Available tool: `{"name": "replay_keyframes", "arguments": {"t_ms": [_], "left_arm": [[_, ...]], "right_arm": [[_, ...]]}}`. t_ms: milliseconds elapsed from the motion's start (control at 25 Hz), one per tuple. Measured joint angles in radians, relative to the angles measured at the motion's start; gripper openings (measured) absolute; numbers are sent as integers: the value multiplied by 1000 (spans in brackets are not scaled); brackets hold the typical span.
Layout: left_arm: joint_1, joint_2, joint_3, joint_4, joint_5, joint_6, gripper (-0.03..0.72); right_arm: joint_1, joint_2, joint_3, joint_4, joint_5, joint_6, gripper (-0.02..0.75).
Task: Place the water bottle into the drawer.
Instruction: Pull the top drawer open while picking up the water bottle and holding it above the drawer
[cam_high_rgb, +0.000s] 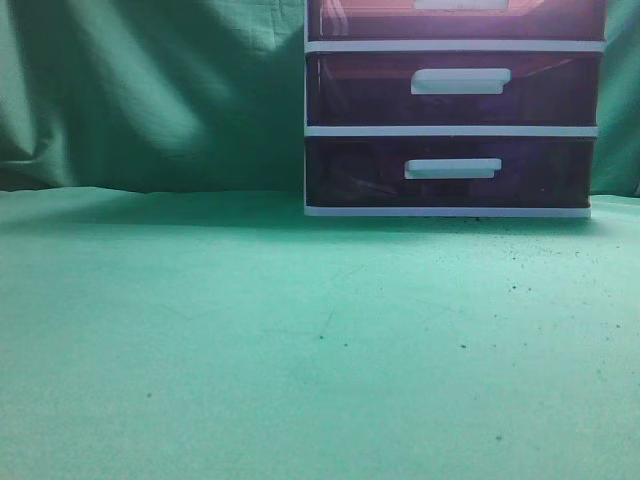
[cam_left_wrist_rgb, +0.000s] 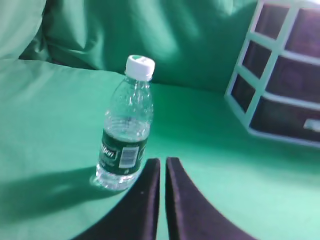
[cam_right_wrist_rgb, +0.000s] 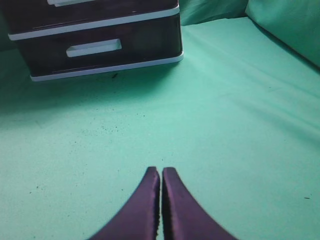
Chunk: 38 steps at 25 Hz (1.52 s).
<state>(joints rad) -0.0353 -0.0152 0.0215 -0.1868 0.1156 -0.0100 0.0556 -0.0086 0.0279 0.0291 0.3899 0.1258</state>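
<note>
A clear water bottle (cam_left_wrist_rgb: 126, 131) with a white cap and a dark green label stands upright on the green cloth in the left wrist view. It does not show in the exterior view. My left gripper (cam_left_wrist_rgb: 162, 160) is shut and empty, just right of the bottle's base. My right gripper (cam_right_wrist_rgb: 161, 170) is shut and empty over bare cloth, in front of the drawer unit. The top drawer (cam_high_rgb: 455, 18) is closed, cut off by the exterior view's top edge. In the left wrist view it sits at the upper right (cam_left_wrist_rgb: 305, 27).
The white-framed drawer unit (cam_high_rgb: 450, 130) stands at the back right, its two lower drawers (cam_high_rgb: 455, 88) closed. Its bottom drawer shows in the right wrist view (cam_right_wrist_rgb: 95, 47). Green cloth (cam_high_rgb: 250, 330) covers the table and rises as a backdrop.
</note>
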Motion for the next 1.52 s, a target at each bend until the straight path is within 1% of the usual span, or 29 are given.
{"name": "replay_keyframes", "arguments": {"t_ms": [120,200,280,400,560,640,720,800,920,960,1040,1120,1160,1200,1240,1280,1320,1360,1400,1440,1520], "left_arm": [[0,0,0,-91,-46,0,0],[0,0,0,-139,-116,0,0],[0,0,0,-158,-161,-9,0],[0,10,-60,-163,-120,-14,0],[0,156,-193,-149,-61,-14,0],[0,254,-234,-148,-51,-14,0],[0,351,-249,-145,-44,-14,0],[0,433,-249,-118,-43,-14,0],[0,561,-249,-88,-100,-16,0],[0,606,-249,-63,-138,-16,0],[0,693,-249,32,-211,-4,0],[0,770,-258,196,-266,1,97],[0,812,-266,265,-286,-4,168],[0,844,-271,303,-306,-11,259],[0,880,-278,323,-319,-16,348],[0,913,-288,321,-331,-18,462],[0,944,-293,300,-351,-18,557],[0,969,-300,257,-373,-18,613],[0,999,-307,209,-396,-18,641],[0,1030,-316,174,-423,-18,642],[0,1093,-340,144,-462,-18,642]], "right_arm": [[0,0,0,0,0,0,0],[0,0,0,0,0,0,0],[0,0,0,0,0,0,0],[0,0,0,0,0,0,0],[0,0,0,0,0,0,0],[0,0,0,0,0,0,0],[0,0,0,0,0,0,0],[0,0,0,0,0,0,0],[0,0,0,0,0,0,0],[0,0,0,0,0,0,0],[0,0,0,0,0,0,0],[0,0,0,0,0,0,0],[0,0,0,0,0,0,0],[0,0,0,0,0,0,0],[0,0,0,0,0,0,0],[0,0,0,0,0,0,0],[0,0,0,0,0,0,0],[0,0,0,0,0,0,0],[0,0,0,0,0,0,0],[0,0,0,0,0,0,0],[0,0,0,0,0,0,0]]}}
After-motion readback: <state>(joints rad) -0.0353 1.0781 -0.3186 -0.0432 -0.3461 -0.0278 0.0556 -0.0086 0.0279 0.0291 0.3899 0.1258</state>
